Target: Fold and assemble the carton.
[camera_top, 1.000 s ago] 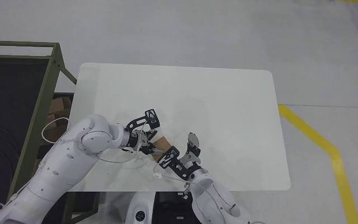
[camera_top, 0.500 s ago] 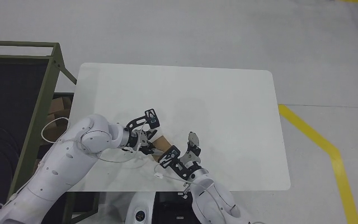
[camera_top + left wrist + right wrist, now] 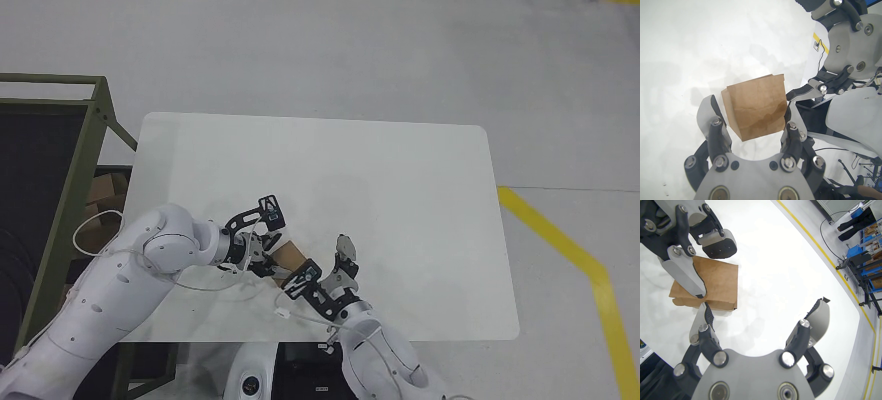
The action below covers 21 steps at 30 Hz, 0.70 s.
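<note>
**Carton between the left gripper's open fingers, right gripper wide open beside it**

The brown carton [image 3: 757, 109] lies on the white table [image 3: 400, 170], close to the robot's edge and a little to the left of the middle. It is mostly flat, with a narrow side face showing and a dark blotch across one corner.

The left gripper [image 3: 751, 103] comes down over it with a finger beside each of two opposite sides, but the carton is not yet clasped between them.

The right gripper [image 3: 762, 311] is low over the table just beside the carton, its fingers spread wide with nothing between them. One fingertip [image 3: 706, 311] is right at the carton's near edge, almost meeting the left gripper's finger there. The other finger is well clear over bare table.
</note>
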Motion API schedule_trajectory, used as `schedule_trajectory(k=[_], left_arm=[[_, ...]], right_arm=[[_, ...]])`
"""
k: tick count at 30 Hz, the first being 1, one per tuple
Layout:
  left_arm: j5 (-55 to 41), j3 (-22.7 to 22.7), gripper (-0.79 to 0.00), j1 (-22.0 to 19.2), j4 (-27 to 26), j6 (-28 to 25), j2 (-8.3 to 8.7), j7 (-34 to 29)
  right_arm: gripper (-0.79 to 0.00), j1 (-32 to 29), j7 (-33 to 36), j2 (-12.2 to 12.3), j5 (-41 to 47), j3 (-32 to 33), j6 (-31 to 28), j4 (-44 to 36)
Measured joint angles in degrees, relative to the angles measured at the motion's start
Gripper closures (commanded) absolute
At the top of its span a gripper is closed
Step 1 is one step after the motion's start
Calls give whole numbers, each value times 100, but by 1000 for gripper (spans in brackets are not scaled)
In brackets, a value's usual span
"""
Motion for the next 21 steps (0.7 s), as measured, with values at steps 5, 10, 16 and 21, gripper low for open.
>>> schedule_trajectory(k=[5, 10, 16, 21], left_arm=[[-57, 22, -606, -29, 34, -22, 3, -25], [-147, -16, -570, -51, 122, 82, 3, 94], [-233, -100, -379, -15, 200, 224, 18, 165], [-270, -77, -369, -22, 262, 201, 19, 141]], right_arm=[[-785, 111, 101, -33, -7, -88, 125, 88], [-785, 192, 182, -53, -4, -149, 189, 131], [-785, 221, 200, -54, 4, -174, 225, 143], [-785, 217, 173, -46, 5, -177, 271, 133]])
